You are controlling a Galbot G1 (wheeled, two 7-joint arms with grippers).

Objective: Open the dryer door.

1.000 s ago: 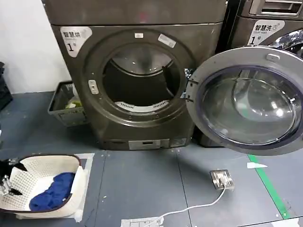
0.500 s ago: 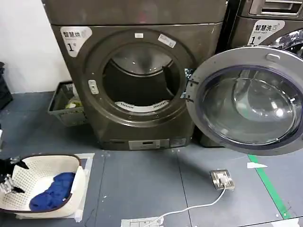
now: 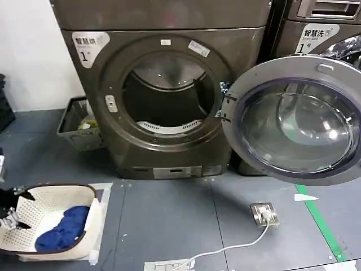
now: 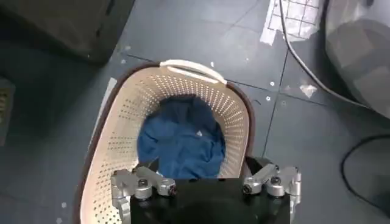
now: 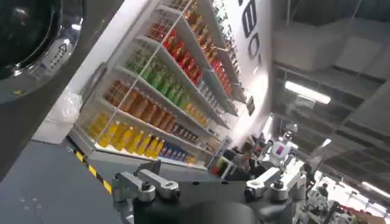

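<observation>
A white badge (image 3: 89,47) at the upper left corner of the dryer (image 3: 163,96) carries Chinese characters above the numeral "1". A similar white badge (image 3: 316,37) on the neighbouring machine (image 3: 316,28) reads "智慧洗" with a "1" beneath. Small stickers on the dryer's door opening are too small to read. In the right wrist view, large dark letters (image 5: 248,21) on a white wall are cut off and unreadable.

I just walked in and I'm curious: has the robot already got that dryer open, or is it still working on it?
It looks done: the dryer door is swung wide to the right of the dryer, showing the drum. Nothing is in hand: the left end effector hangs open over the laundry basket. Nothing seems left.
</observation>
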